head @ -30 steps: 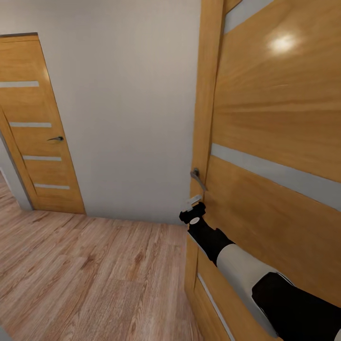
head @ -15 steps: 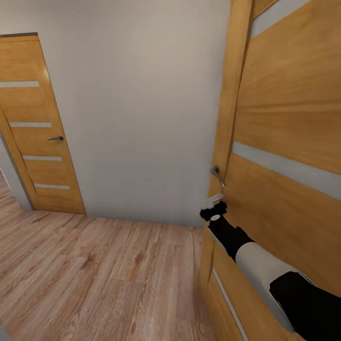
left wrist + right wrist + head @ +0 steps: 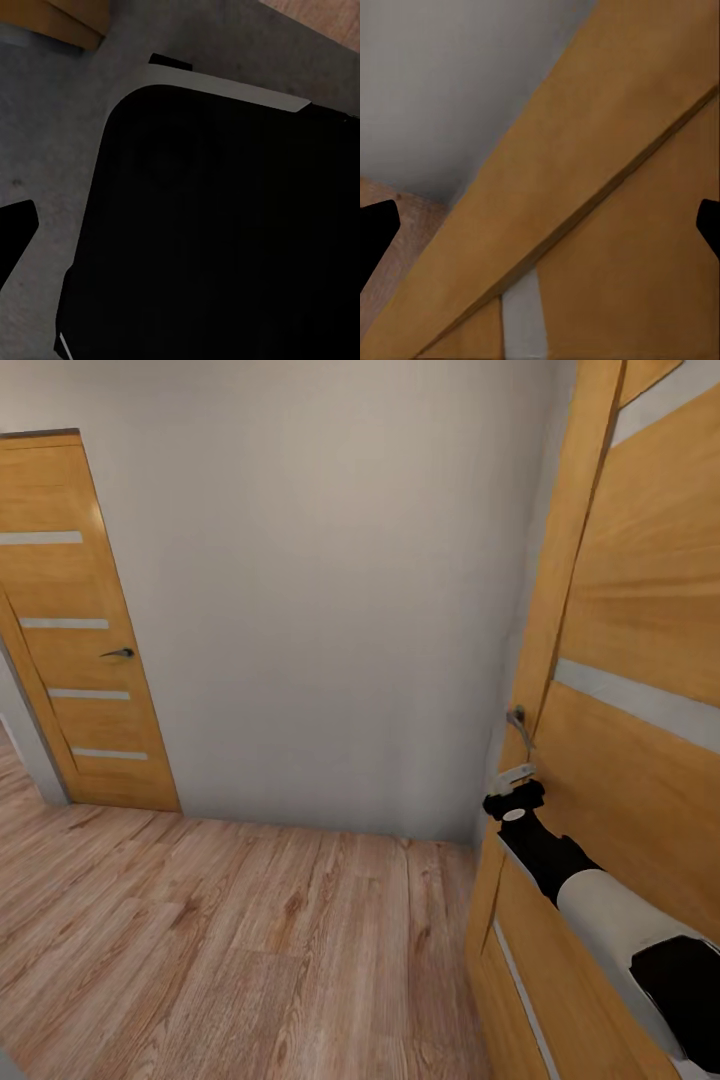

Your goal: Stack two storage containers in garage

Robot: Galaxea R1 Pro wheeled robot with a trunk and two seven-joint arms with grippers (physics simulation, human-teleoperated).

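The right tool [image 3: 512, 785], fingers spread and empty, sat against the wooden door [image 3: 640, 760] just below its handle [image 3: 518, 722], in a hallway with no storage containers in sight.

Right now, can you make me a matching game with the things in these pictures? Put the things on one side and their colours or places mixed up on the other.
Things:
1. far door
2. wall
3. floor
4. right arm

Matches:
A. light wood planks
B. plain pale grey
C. black and white, reaching up to the near door below its handle
D. shut, at the head view's left, with pale stripes

Pairs: 1-D, 2-B, 3-A, 4-C
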